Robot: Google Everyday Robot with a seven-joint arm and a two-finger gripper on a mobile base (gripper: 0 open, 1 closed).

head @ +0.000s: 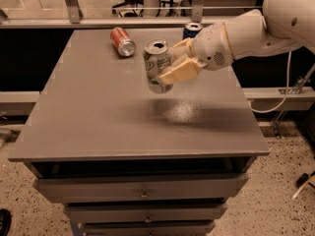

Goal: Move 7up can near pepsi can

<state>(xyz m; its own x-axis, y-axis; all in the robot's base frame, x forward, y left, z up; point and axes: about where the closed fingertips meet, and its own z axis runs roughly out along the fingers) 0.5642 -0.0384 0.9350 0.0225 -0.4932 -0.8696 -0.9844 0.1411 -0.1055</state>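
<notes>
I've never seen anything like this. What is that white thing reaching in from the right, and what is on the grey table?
The white thing is a robot's arm. At its tip is the gripper, two tan fingers that pinch like tongs. There is one picture, looking down at the grey table from its front; where the camera sits is not recorded. The gripper is shut on the 7up can, holding it upright, seemingly just above the tabletop. Behind the arm stands the dark blue pepsi can, partly hidden. A red can lies on its side at the back. Drawers sit below.
</notes>
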